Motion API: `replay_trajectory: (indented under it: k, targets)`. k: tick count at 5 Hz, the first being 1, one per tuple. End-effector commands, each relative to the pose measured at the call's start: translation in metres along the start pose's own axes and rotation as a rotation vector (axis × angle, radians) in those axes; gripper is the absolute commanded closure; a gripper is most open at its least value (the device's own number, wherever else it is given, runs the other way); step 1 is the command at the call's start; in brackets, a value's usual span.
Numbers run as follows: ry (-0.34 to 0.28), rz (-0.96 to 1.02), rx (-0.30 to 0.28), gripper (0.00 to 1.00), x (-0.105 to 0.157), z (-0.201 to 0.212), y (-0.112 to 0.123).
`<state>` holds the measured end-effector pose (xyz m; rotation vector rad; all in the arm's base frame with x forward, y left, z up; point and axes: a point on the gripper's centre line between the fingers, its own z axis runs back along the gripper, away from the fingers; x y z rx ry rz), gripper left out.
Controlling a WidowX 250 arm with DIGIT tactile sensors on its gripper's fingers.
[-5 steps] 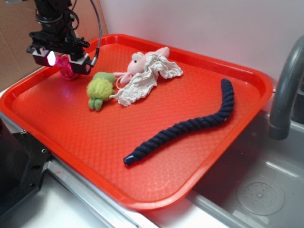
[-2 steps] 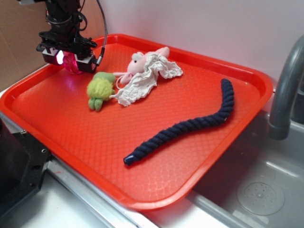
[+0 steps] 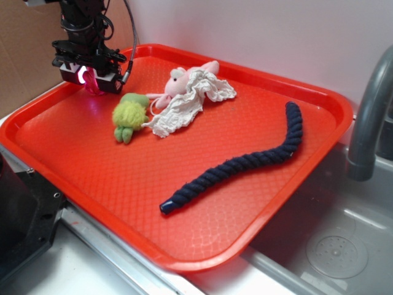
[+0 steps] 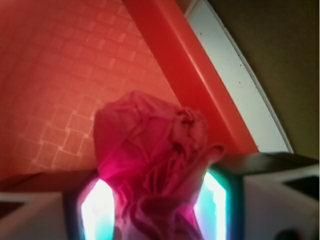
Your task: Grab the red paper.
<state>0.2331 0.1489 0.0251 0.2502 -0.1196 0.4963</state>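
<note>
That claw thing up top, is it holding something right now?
Gripper: closed on the red paper, pinched between both fingers.

rope (image 3: 245, 165) right of toys (image 3: 130, 115)

Place: a kitchen sink area, staged as a robot test bench
Sink: steel basin (image 3: 344, 239) with round drain (image 3: 336, 252)
Faucet: grey spout (image 3: 368, 117) at right
Staging: orange-red tray (image 3: 319, 101), cardboard backdrop (image 3: 24, 55)
</note>
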Motion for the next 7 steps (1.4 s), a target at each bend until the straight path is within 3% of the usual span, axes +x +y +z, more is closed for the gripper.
replay_trajectory:
  k: [1,2,4,5,6,7]
  targets:
    - [0.029,-0.088,-0.007,1.0,-0.004,0.042,-0.012]
    - [0.096,-0.197,-0.065,1.0,-0.02,0.086,-0.027]
    - [0.146,-0.459,-0.25,1.0,-0.067,0.158,-0.055]
    - [0.134,-0.54,-0.278,1.0,-0.098,0.186,-0.06]
    - [0.072,-0.562,-0.29,1.0,-0.124,0.2,-0.054]
    - [0.034,-0.611,-0.271,1.0,-0.121,0.194,-0.056]
